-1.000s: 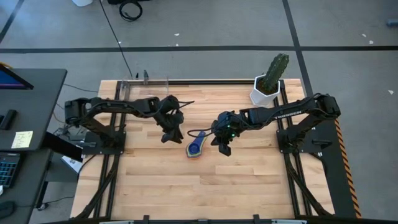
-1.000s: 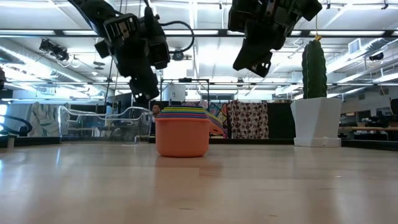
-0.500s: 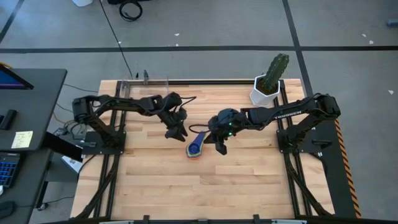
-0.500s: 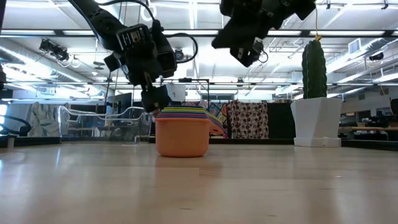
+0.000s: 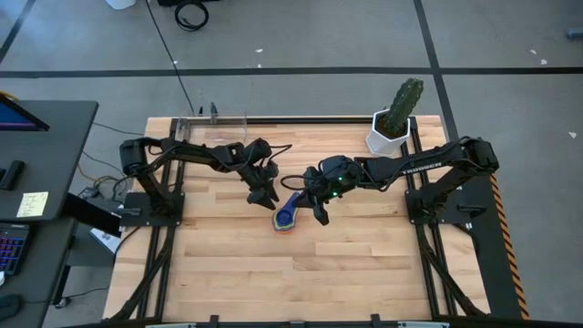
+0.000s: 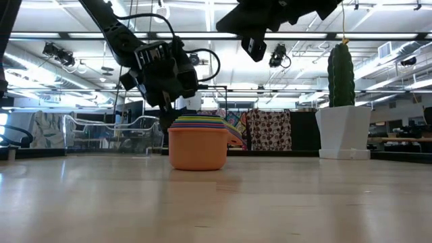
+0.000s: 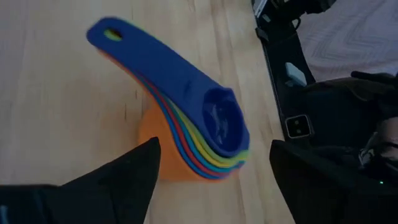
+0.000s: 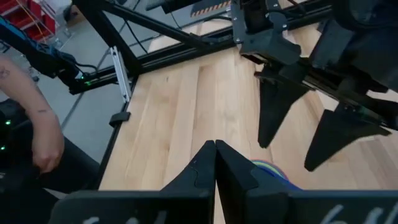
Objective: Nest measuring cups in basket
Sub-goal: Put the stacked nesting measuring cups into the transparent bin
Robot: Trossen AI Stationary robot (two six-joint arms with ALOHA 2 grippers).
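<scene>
On the surface (image 5: 228,264), nested cups (image 5: 285,217) sit between the wide-open, empty left hand (image 5: 261,198) and closed, empty right hand (image 5: 318,211).

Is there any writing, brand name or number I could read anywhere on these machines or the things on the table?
Right arm: pale lettering runs along its forearm, too small to read.
Yellow sticky note on the dark desk beside the table: handwriting, too small to read.
Stack of measuring cups: no readable marks.
White pot with the cactus: no text.
</scene>
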